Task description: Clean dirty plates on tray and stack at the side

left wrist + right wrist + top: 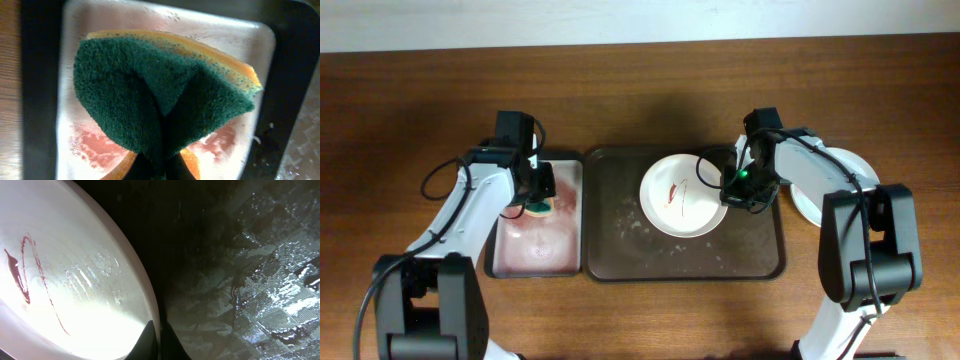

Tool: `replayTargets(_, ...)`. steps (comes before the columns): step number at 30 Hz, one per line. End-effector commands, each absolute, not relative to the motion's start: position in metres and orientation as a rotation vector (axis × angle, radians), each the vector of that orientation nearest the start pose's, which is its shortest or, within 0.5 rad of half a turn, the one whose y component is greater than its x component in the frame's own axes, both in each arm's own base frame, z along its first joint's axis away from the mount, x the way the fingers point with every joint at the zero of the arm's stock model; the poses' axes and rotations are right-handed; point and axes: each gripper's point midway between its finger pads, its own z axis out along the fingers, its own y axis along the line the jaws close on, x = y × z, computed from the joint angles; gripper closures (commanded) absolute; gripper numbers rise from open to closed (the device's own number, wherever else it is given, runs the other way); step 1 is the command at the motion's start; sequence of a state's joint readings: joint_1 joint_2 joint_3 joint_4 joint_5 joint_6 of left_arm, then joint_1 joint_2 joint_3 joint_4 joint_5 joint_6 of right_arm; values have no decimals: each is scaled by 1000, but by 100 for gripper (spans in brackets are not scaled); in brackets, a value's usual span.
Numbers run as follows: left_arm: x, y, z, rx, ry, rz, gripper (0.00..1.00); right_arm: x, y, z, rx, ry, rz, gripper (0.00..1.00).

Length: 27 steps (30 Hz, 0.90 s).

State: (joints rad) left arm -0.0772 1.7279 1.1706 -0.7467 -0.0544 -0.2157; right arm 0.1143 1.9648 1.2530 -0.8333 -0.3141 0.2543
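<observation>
Brown wood forms the table [400,130], with both arm bases at its near edge. Nearest the robot lies the bare floor of the tray [620,255], dark and glistening with wet streaks in the right wrist view. Just beside it on the left stands the small tray [535,255], its pale floor stained pink-red.

Farther in, the left gripper [160,167] has its jaws pressed together on the sponge [150,90]. The green pad is pinched into a V, with orange backing showing at its edges. It sits over the small tray; contact with the floor cannot be told.

At the same depth, a white plate [682,195] with thin red smears lies on the tray, right of centre. The right gripper [157,342] pinches its right rim between closed jaws. Right of the tray, partly hidden under the right arm, a pale side plate [853,165] rests on the table.

Likely hazards:
- The narrow hold on a wet rim may slip, letting the plate tip or knock the tray's raised edge.
- Scrubbing pressure from the left may lever the plate out of that hold.
- The folded sponge may twist out of the jaws.
- A sponge carrying red residue may spread the smears rather than lift them.
- The two arms would meet closely over one plate and may collide.
</observation>
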Motion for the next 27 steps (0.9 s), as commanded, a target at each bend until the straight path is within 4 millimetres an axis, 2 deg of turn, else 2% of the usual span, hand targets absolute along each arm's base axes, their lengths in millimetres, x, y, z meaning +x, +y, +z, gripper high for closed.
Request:
replayTargets(1, 377, 7, 92, -214, 2740, 229, 100, 337, 89, -4, 191, 3165, 430, 96)
replayTargets(3, 377, 18, 105, -253, 2685, 333, 100, 337, 89, -4, 191, 3165, 431, 96)
replayTargets(5, 379, 18, 119, -235, 2626, 418, 100, 337, 89, -4, 191, 3165, 430, 96)
replayTargets(11, 378, -3, 121, -137, 2621, 440, 100, 337, 89, -4, 191, 3165, 430, 96)
replayTargets(15, 369, 2, 128, -92, 2597, 626, 100, 337, 89, -4, 191, 3165, 431, 96)
replayTargets(27, 368, -1, 128, -82, 2598, 624, 100, 337, 89, -4, 191, 3165, 431, 96)
